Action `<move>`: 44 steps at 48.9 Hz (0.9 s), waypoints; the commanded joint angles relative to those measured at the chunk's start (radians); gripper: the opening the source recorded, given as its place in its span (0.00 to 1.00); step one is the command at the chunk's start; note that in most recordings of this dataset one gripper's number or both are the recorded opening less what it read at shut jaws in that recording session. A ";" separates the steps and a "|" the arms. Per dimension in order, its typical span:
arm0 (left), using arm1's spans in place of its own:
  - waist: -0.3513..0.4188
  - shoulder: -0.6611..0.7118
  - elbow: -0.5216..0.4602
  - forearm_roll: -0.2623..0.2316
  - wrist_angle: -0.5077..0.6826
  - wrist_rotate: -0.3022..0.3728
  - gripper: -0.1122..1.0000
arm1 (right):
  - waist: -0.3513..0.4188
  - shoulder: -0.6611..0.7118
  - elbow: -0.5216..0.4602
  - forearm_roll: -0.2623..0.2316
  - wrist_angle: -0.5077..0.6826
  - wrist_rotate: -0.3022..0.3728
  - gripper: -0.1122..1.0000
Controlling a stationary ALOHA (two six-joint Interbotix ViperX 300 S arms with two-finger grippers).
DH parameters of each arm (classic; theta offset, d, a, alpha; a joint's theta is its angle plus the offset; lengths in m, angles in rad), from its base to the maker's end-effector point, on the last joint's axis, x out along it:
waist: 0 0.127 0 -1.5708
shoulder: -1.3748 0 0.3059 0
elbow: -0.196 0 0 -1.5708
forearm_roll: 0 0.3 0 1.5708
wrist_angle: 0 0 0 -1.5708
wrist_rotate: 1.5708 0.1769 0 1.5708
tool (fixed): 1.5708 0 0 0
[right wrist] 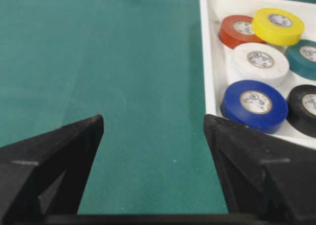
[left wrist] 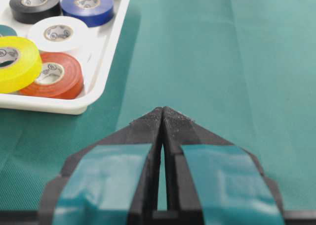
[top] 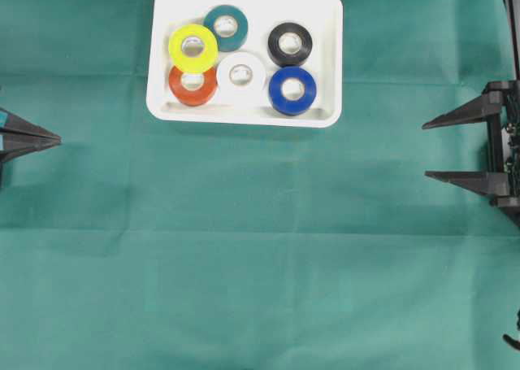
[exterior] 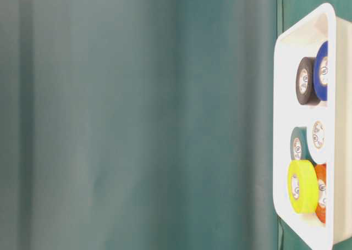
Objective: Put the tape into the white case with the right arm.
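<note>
White case (top: 329,61) near the surface's (top: 244,248) far edge holds all six tape rolls (top: 292,90); none lies outside. The right gripper (top: 424,150), jaws spread and empty, sits well apart; the left gripper's (top: 58,139) jaws are pressed together. The task looks finished.

A: Is any lettering legible in these views?

B: None. Each tape roll's inner core carries a small round printed mark, as on the blue roll (right wrist: 254,105) and the white roll (right wrist: 260,63) in the white case (right wrist: 210,47), but the characters are too small to make out.
</note>
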 commanded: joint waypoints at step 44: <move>0.003 0.008 -0.006 -0.003 -0.011 -0.002 0.11 | 0.008 0.009 0.080 -0.002 -0.011 -0.003 0.54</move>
